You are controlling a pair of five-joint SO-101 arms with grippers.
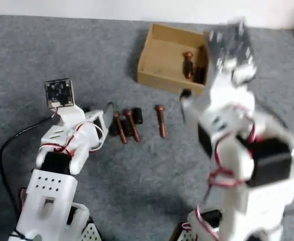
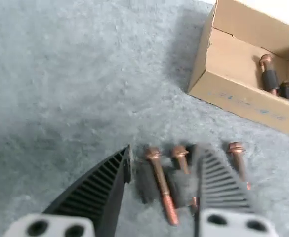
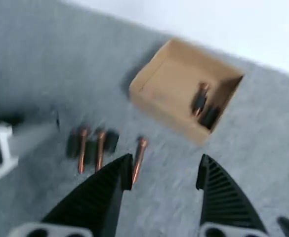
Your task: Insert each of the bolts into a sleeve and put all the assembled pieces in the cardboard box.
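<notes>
Left gripper (image 2: pixel 165 153) part open, low over mat (image 1: pixel 61 50), jaws above and left of two bolts (image 2: pixel 161 190) lying side by side. Black sleeves (image 1: pixel 136 116) next to them. Third bolt (image 1: pixel 160 120) just right, alone. Box (image 1: pixel 152 75) far centre, holds bolt-in-sleeve piece (image 1: pixel 188 64), another dark sleeve (image 2: pixel 287 91) beside it. Right gripper (image 3: pixel 166 160) part open, empty, raised above mat.

Copper-coloured bolts (image 1: pixel 160 120), black sleeves (image 1: pixel 137 116), a tan cardboard box (image 1: pixel 159 80) at twelve o'clock, speckled grey carpet (image 1: pixel 147 170); white arms (image 1: pixel 61 150) with red wires (image 1: pixel 218 155), black ribbed fingers (image 2: pixel 100 190).
</notes>
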